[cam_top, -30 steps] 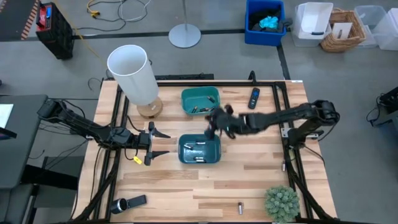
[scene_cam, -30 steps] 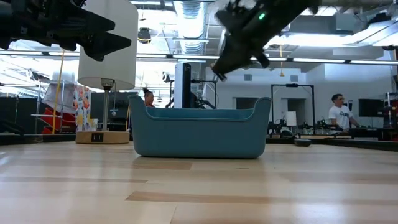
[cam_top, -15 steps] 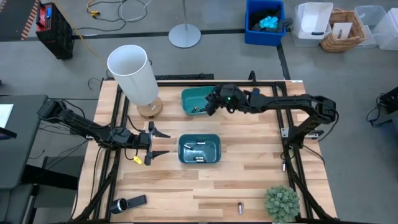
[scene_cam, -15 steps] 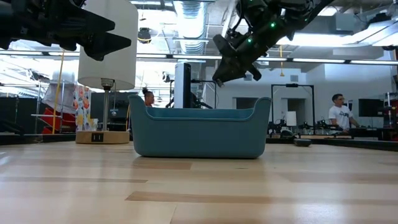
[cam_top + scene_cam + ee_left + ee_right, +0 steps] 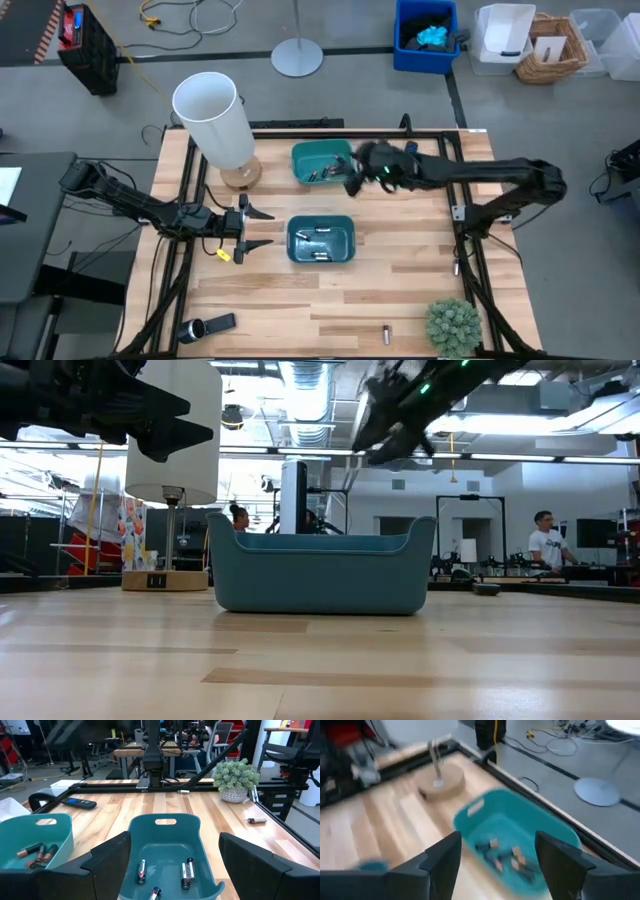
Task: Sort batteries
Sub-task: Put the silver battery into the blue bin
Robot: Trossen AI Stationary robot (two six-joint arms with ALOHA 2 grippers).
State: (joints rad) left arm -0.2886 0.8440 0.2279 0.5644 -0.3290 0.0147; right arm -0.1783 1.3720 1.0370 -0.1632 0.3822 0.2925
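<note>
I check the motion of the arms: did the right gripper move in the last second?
Yes. The right gripper went from over the near teal bin to the right edge of the far teal bin.

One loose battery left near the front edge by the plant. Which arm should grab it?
Right, probably. The battery lies on the right half of the table beside the plant. The right pincer is open and empty at the far bin; the left pincer waits open left of the near bin, farther off.
</note>
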